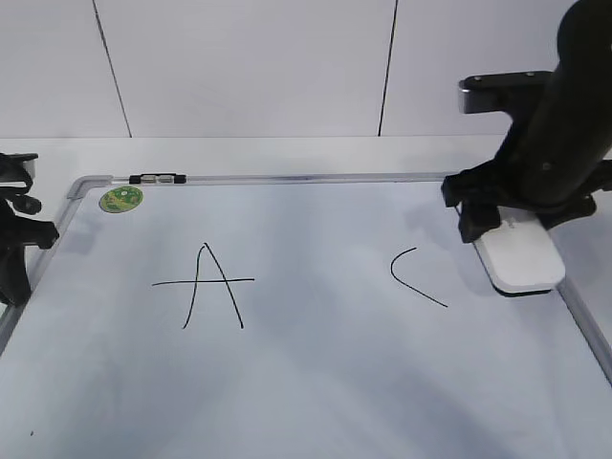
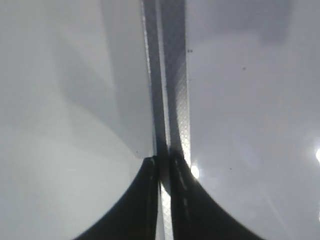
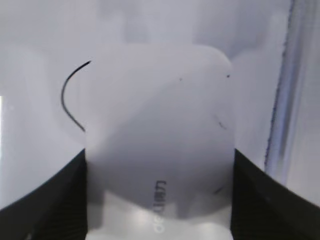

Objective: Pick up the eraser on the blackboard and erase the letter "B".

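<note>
The blackboard (image 1: 325, 382) is a white board with a silver-grey frame, lying flat. No letter "B" shows on it; the area between the "A" (image 1: 210, 287) and the "C" (image 1: 413, 277) is bare white. My right gripper (image 1: 516, 225) is shut on the white eraser (image 1: 521, 260), which is held up above the board by its right frame, just right of the "C". In the right wrist view the eraser (image 3: 160, 125) fills the space between the fingers of my right gripper (image 3: 159, 200), and the "C" (image 3: 70, 95) lies to its left. My left gripper (image 1: 14, 229) is shut and empty at the board's left frame.
A round green sticker (image 1: 121, 199) and a small black-and-clear clip (image 1: 158, 179) sit at the board's top left corner. The left wrist view shows the left gripper (image 2: 164, 165) over the frame strip (image 2: 172, 75). The right frame (image 3: 295, 100) runs close beside the eraser.
</note>
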You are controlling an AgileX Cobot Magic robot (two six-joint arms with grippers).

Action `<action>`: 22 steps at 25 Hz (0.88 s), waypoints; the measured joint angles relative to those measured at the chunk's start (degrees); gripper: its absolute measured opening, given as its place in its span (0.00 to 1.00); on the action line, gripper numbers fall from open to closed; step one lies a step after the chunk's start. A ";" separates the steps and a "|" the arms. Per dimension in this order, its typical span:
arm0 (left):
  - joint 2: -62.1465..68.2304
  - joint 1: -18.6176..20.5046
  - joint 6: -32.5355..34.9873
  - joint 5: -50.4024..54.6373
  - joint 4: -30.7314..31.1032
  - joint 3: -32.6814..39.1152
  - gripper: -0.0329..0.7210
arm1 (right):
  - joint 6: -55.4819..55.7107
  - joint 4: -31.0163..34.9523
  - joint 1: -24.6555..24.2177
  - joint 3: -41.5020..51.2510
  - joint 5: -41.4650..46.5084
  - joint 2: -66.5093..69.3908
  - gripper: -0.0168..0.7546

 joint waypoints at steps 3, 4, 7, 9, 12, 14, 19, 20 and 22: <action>0.00 0.00 0.00 0.00 0.00 0.00 0.07 | -1.69 -0.13 -3.68 0.00 0.00 0.00 0.74; 0.00 0.00 0.00 0.00 0.00 0.00 0.07 | -2.11 -0.13 -4.73 0.00 0.00 0.00 0.74; 0.00 0.00 0.00 0.00 0.00 0.00 0.07 | -4.20 1.32 -8.26 0.00 0.00 0.32 0.74; 0.00 0.00 0.00 0.12 0.00 0.00 0.07 | -7.83 3.26 -10.00 0.00 0.00 1.32 0.74; 0.00 0.00 0.00 0.12 0.00 0.00 0.07 | -10.52 4.57 -10.87 0.00 -0.22 3.34 0.74; 0.00 0.00 0.00 0.12 -0.02 0.00 0.07 | -11.20 4.79 -11.09 0.00 -0.89 4.92 0.74; 0.00 0.00 0.00 0.12 -0.12 0.00 0.07 | -12.53 5.05 -11.18 -0.85 -1.71 8.80 0.74; 0.00 0.00 0.00 0.12 -0.12 0.00 0.07 | -12.53 5.05 -11.18 -1.54 -1.71 9.70 0.74; 0.00 0.00 0.00 0.23 -0.12 0.00 0.07 | -12.58 5.14 -11.18 -2.47 -1.80 10.93 0.74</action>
